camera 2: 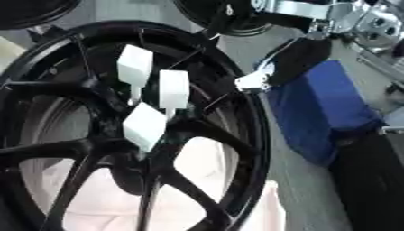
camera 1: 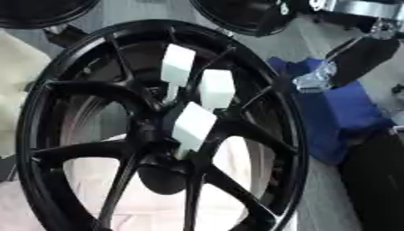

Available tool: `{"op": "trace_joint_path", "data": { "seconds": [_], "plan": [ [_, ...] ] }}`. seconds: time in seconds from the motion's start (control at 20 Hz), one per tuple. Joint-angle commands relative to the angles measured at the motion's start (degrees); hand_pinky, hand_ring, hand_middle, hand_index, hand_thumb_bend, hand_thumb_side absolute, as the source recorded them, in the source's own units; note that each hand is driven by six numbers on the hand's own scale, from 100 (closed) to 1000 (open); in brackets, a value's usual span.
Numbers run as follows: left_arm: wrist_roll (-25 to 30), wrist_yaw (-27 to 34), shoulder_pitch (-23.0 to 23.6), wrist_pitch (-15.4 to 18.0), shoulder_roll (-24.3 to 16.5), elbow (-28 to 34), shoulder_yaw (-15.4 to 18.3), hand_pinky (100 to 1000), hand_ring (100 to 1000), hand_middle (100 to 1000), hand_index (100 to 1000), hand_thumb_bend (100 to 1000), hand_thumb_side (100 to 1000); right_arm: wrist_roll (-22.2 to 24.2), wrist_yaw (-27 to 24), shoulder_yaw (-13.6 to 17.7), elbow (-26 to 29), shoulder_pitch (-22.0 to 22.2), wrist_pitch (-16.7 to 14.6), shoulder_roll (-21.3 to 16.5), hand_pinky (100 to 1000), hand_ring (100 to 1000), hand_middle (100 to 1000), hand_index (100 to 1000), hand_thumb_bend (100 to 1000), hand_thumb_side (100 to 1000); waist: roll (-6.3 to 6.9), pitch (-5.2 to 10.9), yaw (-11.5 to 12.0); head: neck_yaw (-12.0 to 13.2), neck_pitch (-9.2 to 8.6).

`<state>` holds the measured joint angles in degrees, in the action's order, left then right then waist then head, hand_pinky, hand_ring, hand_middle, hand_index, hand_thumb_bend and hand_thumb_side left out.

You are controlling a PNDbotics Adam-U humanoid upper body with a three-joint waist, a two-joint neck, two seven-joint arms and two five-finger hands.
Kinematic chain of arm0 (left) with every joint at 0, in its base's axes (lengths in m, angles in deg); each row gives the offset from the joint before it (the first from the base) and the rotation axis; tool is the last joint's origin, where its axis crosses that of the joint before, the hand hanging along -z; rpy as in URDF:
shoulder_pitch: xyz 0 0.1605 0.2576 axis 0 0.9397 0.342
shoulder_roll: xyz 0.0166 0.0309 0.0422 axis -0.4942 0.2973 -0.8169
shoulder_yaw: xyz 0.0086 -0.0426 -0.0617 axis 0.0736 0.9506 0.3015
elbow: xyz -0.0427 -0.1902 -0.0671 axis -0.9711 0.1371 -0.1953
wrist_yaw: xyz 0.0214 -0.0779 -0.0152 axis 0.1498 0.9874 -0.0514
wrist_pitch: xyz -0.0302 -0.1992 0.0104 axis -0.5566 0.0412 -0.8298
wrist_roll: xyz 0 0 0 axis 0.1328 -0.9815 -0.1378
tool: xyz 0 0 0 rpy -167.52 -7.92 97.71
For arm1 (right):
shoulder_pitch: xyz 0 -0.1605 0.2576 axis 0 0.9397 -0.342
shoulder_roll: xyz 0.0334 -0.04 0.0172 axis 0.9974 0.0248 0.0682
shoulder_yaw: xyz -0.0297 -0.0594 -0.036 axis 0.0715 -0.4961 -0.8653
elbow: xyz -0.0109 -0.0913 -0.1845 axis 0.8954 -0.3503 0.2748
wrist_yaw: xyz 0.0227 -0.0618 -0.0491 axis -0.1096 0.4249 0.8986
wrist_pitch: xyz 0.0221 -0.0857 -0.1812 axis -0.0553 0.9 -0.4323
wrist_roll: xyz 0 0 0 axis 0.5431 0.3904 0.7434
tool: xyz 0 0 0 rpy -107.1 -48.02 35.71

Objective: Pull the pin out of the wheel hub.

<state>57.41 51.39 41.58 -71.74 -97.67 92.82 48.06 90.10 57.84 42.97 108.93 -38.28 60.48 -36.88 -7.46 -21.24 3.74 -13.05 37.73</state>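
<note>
**Three pins seated, none pulled yet**

Three white block-headed pins stand in the hub [camera 1: 162, 135] of the black wheel [camera 1: 47, 113], which fills most of my view and lies flat, seen at a slant. The top pin [camera 1: 177, 63] and the middle pin [camera 1: 217, 89] sit side by side, and the lower pin [camera 1: 192, 124] sits just beneath them, nearest the hub centre. Thin stems show below the upper two in the right eye view, running into the hub. I judge all three to be in place, so the pull itself is not yet done.

My right hand [camera 2: 256, 80] comes in from the upper right and hangs beside the rim, apart from the pins. Its fingers are spread. My left hand shows in neither view.

What is left: reach across the rim, take one pin head, draw it straight out.
</note>
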Motion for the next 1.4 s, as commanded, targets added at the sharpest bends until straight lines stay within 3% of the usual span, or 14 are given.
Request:
{"op": "trace_joint_path", "data": {
  "seconds": [0.05, 0.5, 1.4],
  "plan": [
    [-0.1, -0.2, -0.3, -0.2, -1.6, 0.9, 0.3, 929, 555, 526, 718, 235, 621, 1.9, 0.2, -0.8, 0.6, -1.9, 2.5, 0.1, 856, 837, 787, 832, 621, 397, 0.14, 1.7, 0.1, -0.1, 0.28],
    [-0.2, 0.0, -0.6, -0.4, -1.3, 0.9, 0.2, 930, 554, 525, 717, 234, 622, 4.9, -1.0, -2.6, 0.6, -4.9, 8.0, 3.2, 869, 858, 801, 839, 667, 348, -0.18, 1.5, 0.7, -0.2, 0.66],
    [-0.2, -0.2, -1.2, -0.6, -0.8, 0.9, 0.1, 933, 553, 523, 716, 233, 628, -1.4, -2.4, -3.7, 0.6, -5.0, 18.1, 6.0, 838, 817, 764, 809, 633, 353, -0.83, 0.4, 1.6, -0.5, 1.1]
  ]
}}
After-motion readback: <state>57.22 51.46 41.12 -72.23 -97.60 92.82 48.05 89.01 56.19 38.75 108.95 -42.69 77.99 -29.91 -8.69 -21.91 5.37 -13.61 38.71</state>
